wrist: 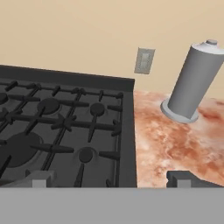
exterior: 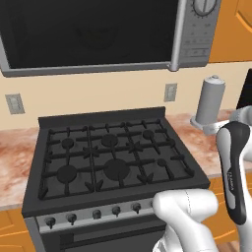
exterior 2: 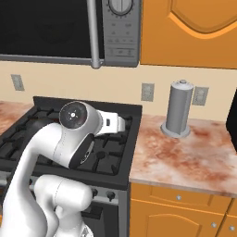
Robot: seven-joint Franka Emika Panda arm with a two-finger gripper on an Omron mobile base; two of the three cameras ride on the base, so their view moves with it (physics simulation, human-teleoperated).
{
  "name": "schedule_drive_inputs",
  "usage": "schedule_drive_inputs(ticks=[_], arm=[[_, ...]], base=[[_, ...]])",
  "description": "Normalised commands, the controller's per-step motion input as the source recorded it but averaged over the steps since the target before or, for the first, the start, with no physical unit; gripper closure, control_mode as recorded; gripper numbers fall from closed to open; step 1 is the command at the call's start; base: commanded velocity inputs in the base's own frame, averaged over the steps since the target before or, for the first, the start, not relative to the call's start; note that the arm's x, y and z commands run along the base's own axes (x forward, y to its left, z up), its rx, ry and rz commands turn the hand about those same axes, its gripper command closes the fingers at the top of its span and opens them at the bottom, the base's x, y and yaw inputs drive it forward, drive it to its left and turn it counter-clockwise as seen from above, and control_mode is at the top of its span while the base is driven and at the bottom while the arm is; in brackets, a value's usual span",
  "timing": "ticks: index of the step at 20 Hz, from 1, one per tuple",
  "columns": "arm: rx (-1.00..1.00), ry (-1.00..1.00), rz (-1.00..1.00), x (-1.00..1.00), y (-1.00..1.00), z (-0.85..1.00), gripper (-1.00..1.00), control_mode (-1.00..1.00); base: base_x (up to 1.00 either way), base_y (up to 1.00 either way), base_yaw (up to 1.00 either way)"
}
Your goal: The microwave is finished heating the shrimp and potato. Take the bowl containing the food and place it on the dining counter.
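The large grey built-in microwave hangs above a black gas stove, its wide dark glass door shut. The glass is too dark to see through, so whatever sits in the cavity is hidden. Both base views cut the microwave off at the top; the left base view crops its left end, and the right base view shows only its right part, with the vertical door handle and the round dial on the side panel.

The white robot arm folds over the stove's front right corner. In the hand view the gripper points along the stove's right edge towards the wall, its two dark fingertips spread wide apart with nothing between them.

A grey upright cylinder on a round base stands on the white, rust-mottled stone worktop to the right of the stove, near the cream wall. Orange wood cabinets show above and below that worktop in the right base view. The left base view shows worktop on the stove's left side too, and a wall switch plate above it.
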Motion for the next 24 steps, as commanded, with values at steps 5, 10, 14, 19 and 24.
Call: schedule_drive_inputs(ticks=[5,10,14,19,24], arm=[[0.00,0.00,0.00,0.00,0.00,0.00,-1.00,-1.00],[0.00,-0.05,0.00,0.00,0.00,0.14,-1.00,-1.00],[0.00,-0.24,0.00,0.00,0.07,0.49,-1.00,-1.00],[0.00,-0.35,0.00,0.00,0.08,0.58,-1.00,-1.00],[0.00,-0.36,0.00,-0.03,0.21,0.65,-1.00,-1.00]], base=[[0.00,0.00,0.00],[0.00,0.00,0.00],[0.00,0.00,0.00],[0.00,0.00,0.00],[0.00,0.00,0.00]])
